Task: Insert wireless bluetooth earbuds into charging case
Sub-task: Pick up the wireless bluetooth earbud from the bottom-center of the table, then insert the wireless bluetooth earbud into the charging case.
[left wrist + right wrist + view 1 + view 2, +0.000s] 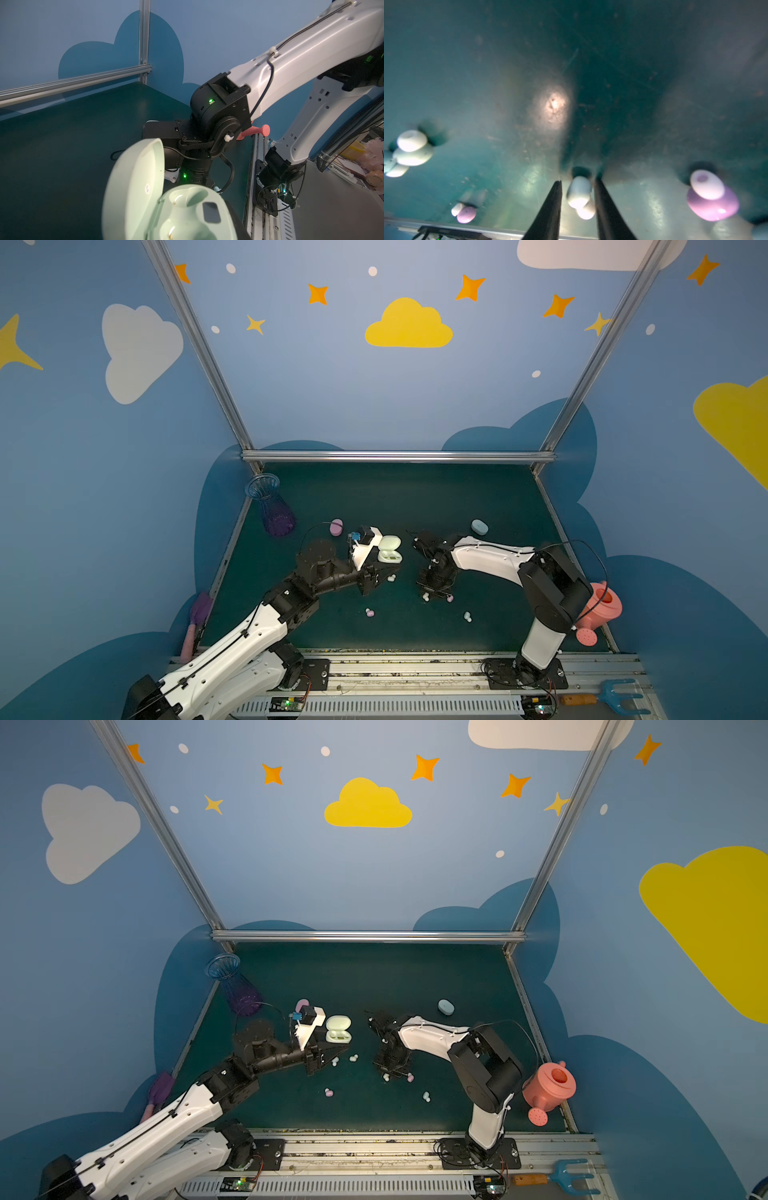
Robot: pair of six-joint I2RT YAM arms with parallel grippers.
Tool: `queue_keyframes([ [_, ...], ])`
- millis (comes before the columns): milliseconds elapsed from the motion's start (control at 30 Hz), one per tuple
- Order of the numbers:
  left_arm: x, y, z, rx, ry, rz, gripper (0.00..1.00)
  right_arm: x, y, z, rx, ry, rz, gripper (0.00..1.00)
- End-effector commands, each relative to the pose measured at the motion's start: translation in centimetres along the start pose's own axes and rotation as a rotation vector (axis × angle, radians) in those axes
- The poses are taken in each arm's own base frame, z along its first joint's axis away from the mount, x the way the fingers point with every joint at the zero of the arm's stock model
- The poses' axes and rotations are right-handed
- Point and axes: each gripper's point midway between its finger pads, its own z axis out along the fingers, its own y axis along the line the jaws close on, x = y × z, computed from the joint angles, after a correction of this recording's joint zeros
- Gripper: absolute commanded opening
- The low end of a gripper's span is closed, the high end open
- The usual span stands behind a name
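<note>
Here the left arm (249,630) reaches from the lower left of the frame toward the middle of the bench (395,497), forearm low and wrist roughly level. The left claw (392,569) is closed on the base of the mint-green charging case (389,549) and holds it clear of the bench, just left of centre.

The right arm (490,560) rises from the lower right, bends sharply at the elbow and turns its wrist steeply down, so the right claw (434,594) points at the bench a little right of centre. In the right wrist view its two fingers stand narrowly apart around a pale bud (580,195) lying on the bench. One finger is at the bud's side, and a sliver of bench shows beside the other.

The case's lid (133,187) stands open and both wells (182,200) are empty. Loose on the bench lie a pink bud (449,597) just beside the right claw, a second pink bud (369,612), a pale blue bud (467,617) and a white bud (390,578) near the left claw. A closed pink case (336,527) and a closed blue case (479,526) sit higher in the frame.
</note>
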Motion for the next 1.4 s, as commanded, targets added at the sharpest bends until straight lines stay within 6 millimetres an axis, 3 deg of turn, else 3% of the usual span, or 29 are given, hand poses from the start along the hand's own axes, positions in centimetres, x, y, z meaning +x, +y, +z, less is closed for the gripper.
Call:
queue_keyframes([
  [0, -0.2, 0.0, -0.2, 0.002, -0.011, 0.012, 0.21, 0.2, -0.8, 0.6, 0.053, 0.016, 0.018, 0.26],
  [367, -0.2, 0.0, -0.2, 0.0, -0.008, 0.017, 0.21, 0.3, -1.0, 0.9, 0.074, 0.03, 0.026, 0.1],
  [600, 0.2, 0.0, 0.1, 0.008, 0.007, 0.015, 0.21, -0.3, -0.2, -0.9, 0.011, -0.027, -0.01, 0.08],
  [800, 0.3, -0.2, 0.5, 0.031, 0.007, 0.02, 0.21, -1.9, 0.2, -6.0, -0.093, -0.173, -0.074, 0.08],
  [1100, -0.3, -1.2, 2.6, 0.127, -0.039, 0.072, 0.21, -2.8, 0.6, -17.1, -0.353, -0.44, -0.253, 0.09],
  [1233, -1.1, -1.4, 4.2, 0.162, -0.074, 0.102, 0.21, -1.8, -0.2, -22.0, -0.454, -0.546, -0.365, 0.1],
  [1367, -1.6, -1.9, 6.0, 0.229, -0.113, 0.123, 0.21, 0.4, -0.4, -25.9, -0.582, -0.576, -0.484, 0.11],
])
